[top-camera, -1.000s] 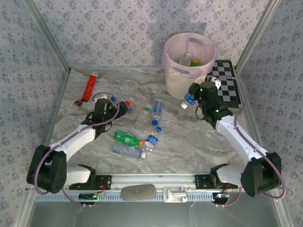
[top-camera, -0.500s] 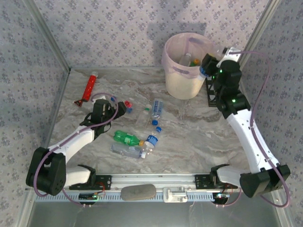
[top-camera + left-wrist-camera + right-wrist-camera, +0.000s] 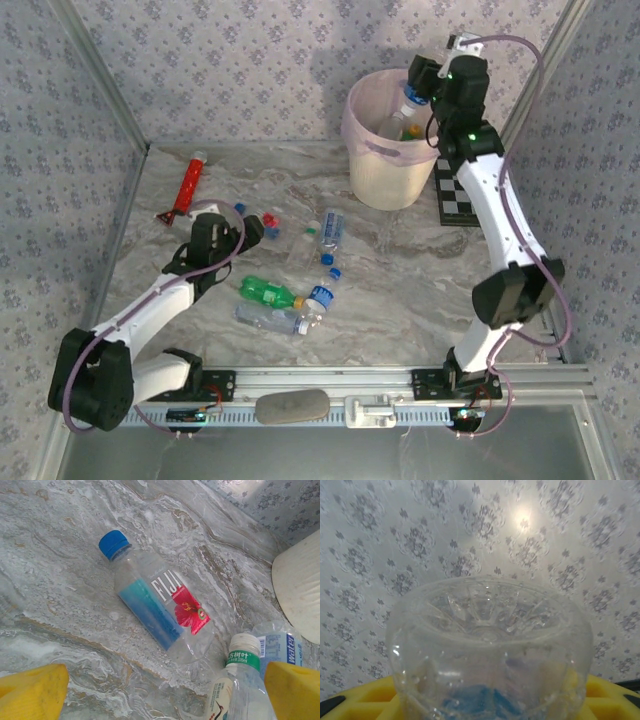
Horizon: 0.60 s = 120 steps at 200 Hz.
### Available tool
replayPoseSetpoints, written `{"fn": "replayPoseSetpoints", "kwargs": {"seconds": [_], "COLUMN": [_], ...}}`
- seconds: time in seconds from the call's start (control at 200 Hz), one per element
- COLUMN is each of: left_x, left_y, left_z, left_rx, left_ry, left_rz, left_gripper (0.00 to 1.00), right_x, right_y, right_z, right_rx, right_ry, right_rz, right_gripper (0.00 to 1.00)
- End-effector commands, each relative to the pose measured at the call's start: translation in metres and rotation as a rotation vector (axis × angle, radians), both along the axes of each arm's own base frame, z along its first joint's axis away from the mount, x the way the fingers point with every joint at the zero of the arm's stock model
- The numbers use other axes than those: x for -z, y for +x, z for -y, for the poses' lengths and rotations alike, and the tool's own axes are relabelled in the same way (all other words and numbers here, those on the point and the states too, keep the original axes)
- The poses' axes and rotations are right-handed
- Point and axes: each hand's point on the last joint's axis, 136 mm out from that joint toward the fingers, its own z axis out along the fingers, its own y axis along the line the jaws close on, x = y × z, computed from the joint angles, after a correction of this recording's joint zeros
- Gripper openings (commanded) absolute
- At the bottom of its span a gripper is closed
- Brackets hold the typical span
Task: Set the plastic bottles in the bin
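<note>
One bottle [image 3: 490,640] hangs clamped in right tool [image 3: 422,85] over bin [image 3: 385,185], left tool [image 3: 256,230] agape.

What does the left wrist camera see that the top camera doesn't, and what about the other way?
Left wrist: the name and red flower printed on the Fiji bottle, close enough to read. Top: the right gripper holding a clear bottle over the bin, plus the red tube and checkerboard. Both: the cream bin wall, the marble table and the open left gripper.
</note>
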Motion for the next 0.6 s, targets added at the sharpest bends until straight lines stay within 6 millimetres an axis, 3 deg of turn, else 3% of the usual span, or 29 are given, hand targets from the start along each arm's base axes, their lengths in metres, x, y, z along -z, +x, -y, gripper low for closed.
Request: {"fn": "replayPoseSetpoints", "kwargs": {"seconds": [0.0, 0.18, 0.36, 0.595], "left_x": [-0.001, -0.002, -0.003, -0.004], "left_y": [-0.005, -0.007, -0.007, -0.007], "left_z": [-0.009, -0.014, -0.015, -0.014], "left_rx": [-0.026, -0.034, -0.036, -0.036], "left_ry": [0.012, 0.026, 0.025, 0.022], "left_rz": [0.002, 0.005, 0.007, 0.007], "left_gripper": [1.0, 1.0, 1.0, 1.0], "right_x": [0.024, 0.075, 0.116, 0.145], "right_y": [0.016, 0.039, 0.046, 0.05], "right_z": [-0.014, -0.037, -0.047, -0.051], "right_rx": [-0.088, -0.191, -0.233, -0.246], "right_ry": [0.011, 0.044, 0.047, 0.055], "right_rz": [-0.113, -0.298, -0.43, -0.502], "right_gripper": [0.4, 0.4, 0.41, 0.42]}}
